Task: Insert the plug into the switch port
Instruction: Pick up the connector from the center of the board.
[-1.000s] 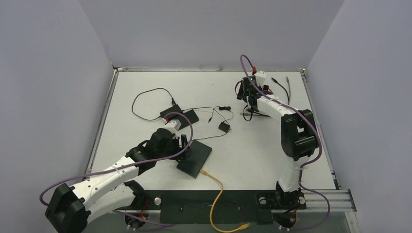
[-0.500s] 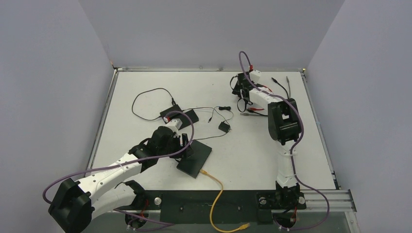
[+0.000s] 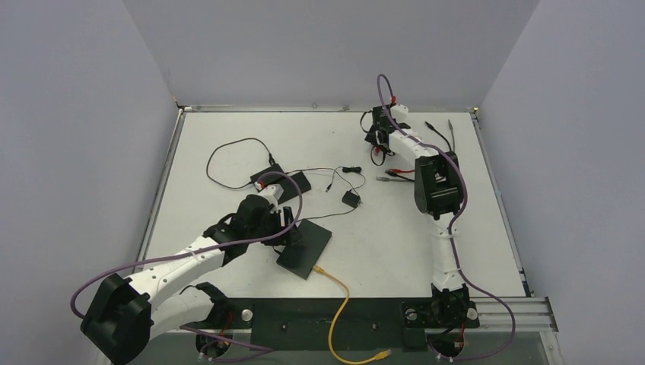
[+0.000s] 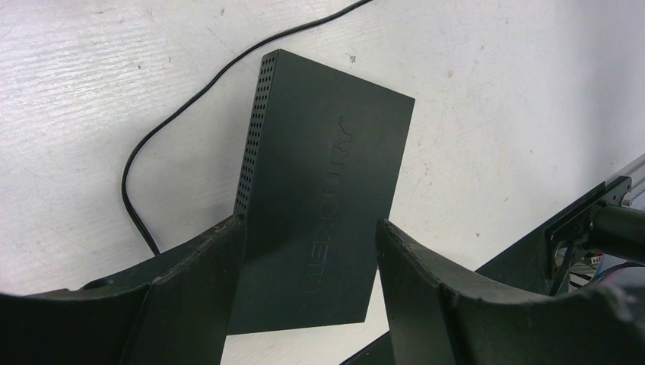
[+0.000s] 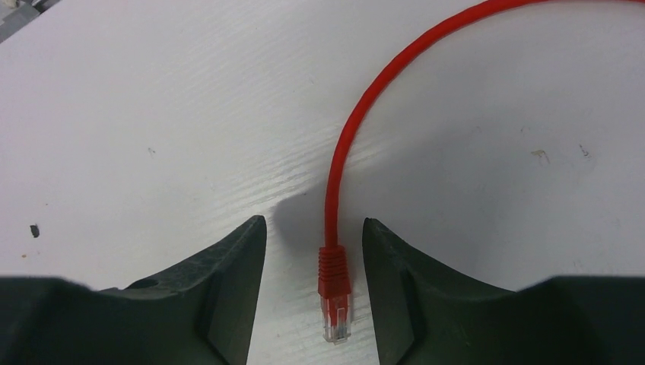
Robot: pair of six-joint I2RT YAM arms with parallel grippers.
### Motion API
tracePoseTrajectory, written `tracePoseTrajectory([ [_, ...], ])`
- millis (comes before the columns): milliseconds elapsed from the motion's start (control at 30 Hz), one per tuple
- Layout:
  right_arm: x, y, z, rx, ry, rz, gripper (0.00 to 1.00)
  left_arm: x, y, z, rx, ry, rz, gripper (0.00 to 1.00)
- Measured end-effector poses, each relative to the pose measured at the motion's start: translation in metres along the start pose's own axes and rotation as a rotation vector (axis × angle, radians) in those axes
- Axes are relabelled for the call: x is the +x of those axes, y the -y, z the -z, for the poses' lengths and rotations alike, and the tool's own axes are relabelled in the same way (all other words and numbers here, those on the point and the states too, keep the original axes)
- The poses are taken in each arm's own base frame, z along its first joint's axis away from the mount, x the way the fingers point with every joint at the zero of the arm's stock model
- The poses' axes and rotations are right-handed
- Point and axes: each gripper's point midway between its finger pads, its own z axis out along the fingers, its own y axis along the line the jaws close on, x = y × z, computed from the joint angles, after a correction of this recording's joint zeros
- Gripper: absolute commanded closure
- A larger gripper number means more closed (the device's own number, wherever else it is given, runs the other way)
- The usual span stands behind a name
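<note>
Plug point(image 5: 335, 281) lies on the bench point(image 5: 152, 114), well apart from the switch point(image 4: 327, 152) under the left hand point(image 4: 308, 228). The right hand point(image 5: 312, 228) has just arrived around it, narrowing but still unclenched, so pickup seems next.

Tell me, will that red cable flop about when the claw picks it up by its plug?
Probably floppy: the red cable lies in a loose curve, so it should sag and trail behind. Its clear-tipped plug looks small and hard, so it is likely light and stiff, though perhaps slippery for the right gripper, which stands open around it.
</note>
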Motion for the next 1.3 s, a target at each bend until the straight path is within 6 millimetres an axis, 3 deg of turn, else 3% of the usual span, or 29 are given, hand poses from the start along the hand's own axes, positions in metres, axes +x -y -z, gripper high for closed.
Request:
tracePoseTrajectory([
  [367,0.006,-0.006,-0.001,-0.027,-0.046,0.023,0.79,0.004,0.001,-0.006,0.021,-0.024,0.006,0.39],
  [467,0.008,-0.007,0.000,-0.035,-0.059,0.035,0.98,0.006,0.001,-0.007,0.024,-0.028,0.006,0.39],
  [500,0.009,-0.007,0.000,-0.039,-0.063,0.037,1.00,0.006,0.002,-0.007,0.026,-0.029,0.006,0.39],
  [933,0.017,-0.010,0.009,-0.103,-0.066,0.010,1.00,0.004,0.011,0.000,0.072,-0.021,0.004,0.39],
  [1133,0.030,0.005,0.040,-0.114,-0.088,-0.003,1.00,-0.002,0.023,0.010,0.128,0.005,0.000,0.39],
  [1300,0.019,0.002,0.082,-0.169,-0.037,-0.018,1.00,-0.004,0.034,0.016,0.174,0.000,-0.004,0.39],
])
